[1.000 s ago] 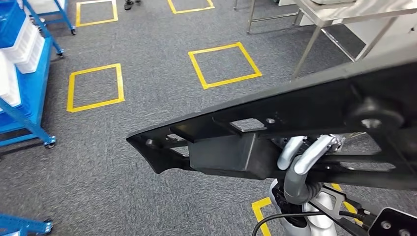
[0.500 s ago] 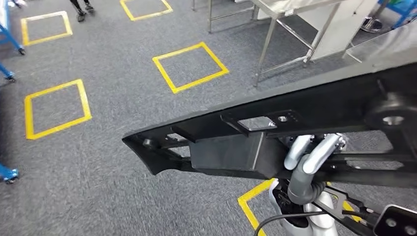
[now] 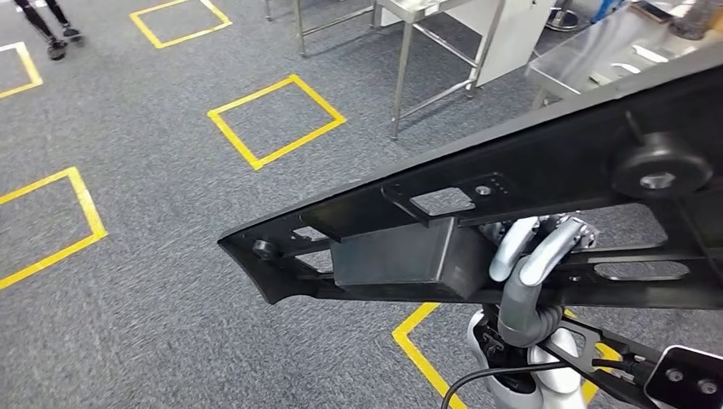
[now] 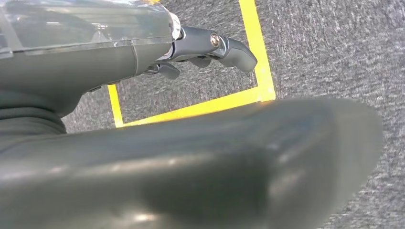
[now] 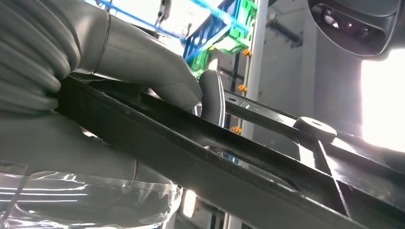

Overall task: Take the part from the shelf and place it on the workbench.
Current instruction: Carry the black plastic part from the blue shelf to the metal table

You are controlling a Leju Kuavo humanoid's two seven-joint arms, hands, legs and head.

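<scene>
Black part (image 3: 511, 196) (long) in right hand (image 5: 143, 71)

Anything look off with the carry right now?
Nothing stands out. The black part is held tilted, its right end higher, gripped by the right hand; no cracks visible. The left hand is beside the part, over grey carpet.

Long black plastic part (image 3: 511, 213), slotted and ribbed, carried tilted above the carpet.
</scene>
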